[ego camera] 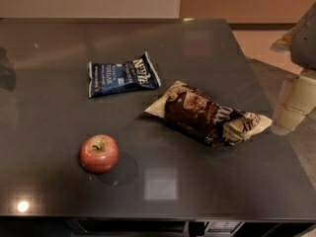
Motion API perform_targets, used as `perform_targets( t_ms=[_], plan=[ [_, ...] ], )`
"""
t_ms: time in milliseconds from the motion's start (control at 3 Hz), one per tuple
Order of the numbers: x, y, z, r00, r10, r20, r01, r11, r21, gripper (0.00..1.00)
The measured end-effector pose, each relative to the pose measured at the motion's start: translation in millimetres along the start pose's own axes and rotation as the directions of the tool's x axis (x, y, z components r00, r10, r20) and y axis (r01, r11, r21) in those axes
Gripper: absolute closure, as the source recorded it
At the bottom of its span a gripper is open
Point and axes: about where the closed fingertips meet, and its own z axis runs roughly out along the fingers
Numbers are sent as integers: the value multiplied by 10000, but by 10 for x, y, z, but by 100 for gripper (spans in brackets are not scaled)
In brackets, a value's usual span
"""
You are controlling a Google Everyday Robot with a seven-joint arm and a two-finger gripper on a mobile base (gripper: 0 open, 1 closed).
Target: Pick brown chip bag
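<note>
The brown chip bag [207, 115] lies crinkled on the dark table [197, 181], right of centre, with a dark brown middle, cream ends and pale lettering. It lies slanted, one cream end toward the upper left and the other toward the right. My gripper [295, 105] shows at the right edge of the camera view as pale blocky parts under a grey arm section. It is beyond the table's right edge, just right of the bag's right end and apart from it. It holds nothing that I can see.
A smaller flat dark blue bag [123, 76] with white lettering lies behind and left of the brown bag. A red apple [99, 153] stands at the front left. The table's right edge [276, 117] runs close past the brown bag.
</note>
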Motion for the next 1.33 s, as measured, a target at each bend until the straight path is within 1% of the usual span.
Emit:
perform_targets(
  t_ms=[667, 1000, 1333],
  plan=[
    [-13, -21, -13, 10000, 94, -2, -94, 10000, -16, 0],
    [-86, -103, 33, 9992, 297, 262, -288, 9991, -315, 0],
    [-210, -194, 142, 9974, 495, 532, -463, 9971, -605, 0]
  ],
)
